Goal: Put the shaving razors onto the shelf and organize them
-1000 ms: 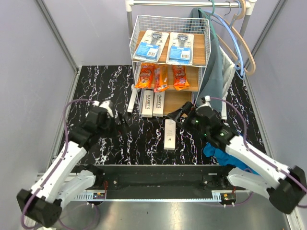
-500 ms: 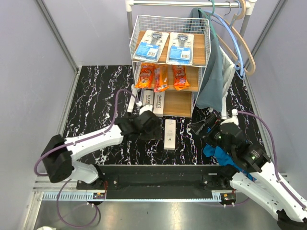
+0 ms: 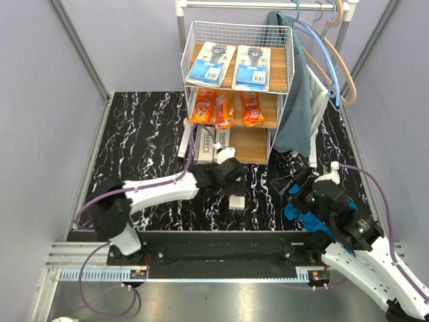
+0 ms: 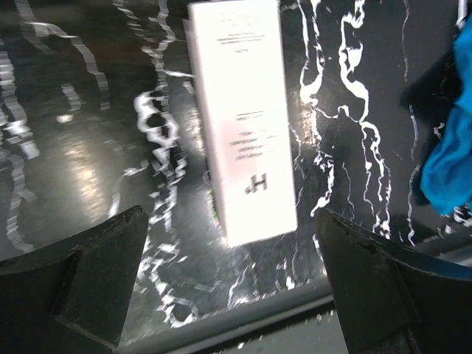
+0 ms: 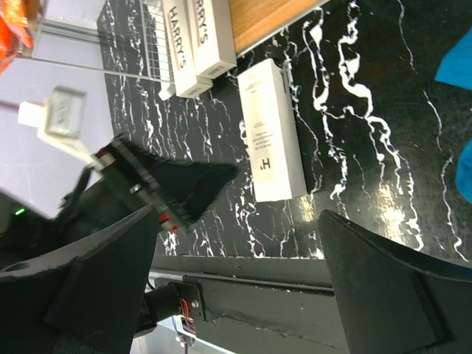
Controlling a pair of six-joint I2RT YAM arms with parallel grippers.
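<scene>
The shelf [image 3: 249, 144] stands at the back: two blue-and-white blister cards [image 3: 208, 62] on top, orange bags [image 3: 224, 107] on the middle board, two long HARRY'S boxes [image 3: 209, 137] on the bottom left. One more white razor box [image 3: 237, 200] lies flat on the table in front. My left gripper [image 3: 231, 184] hovers over it, open; in the left wrist view the box [image 4: 243, 125] lies ahead of the empty gap of that gripper [image 4: 228, 284]. My right gripper [image 3: 280, 181] is open and empty to the right of the box [image 5: 271, 133].
A blue cloth [image 3: 301, 215] lies under the right arm. A white clothes rail with hangers [image 3: 332, 47] and a grey garment [image 3: 295, 100] stands right of the shelf. The black marbled table [image 3: 141, 134] ends at a metal front rail [image 3: 221, 236].
My left arm has swung from the table's left side across to the loose white box. My right arm has drawn back from the box toward the near right.
</scene>
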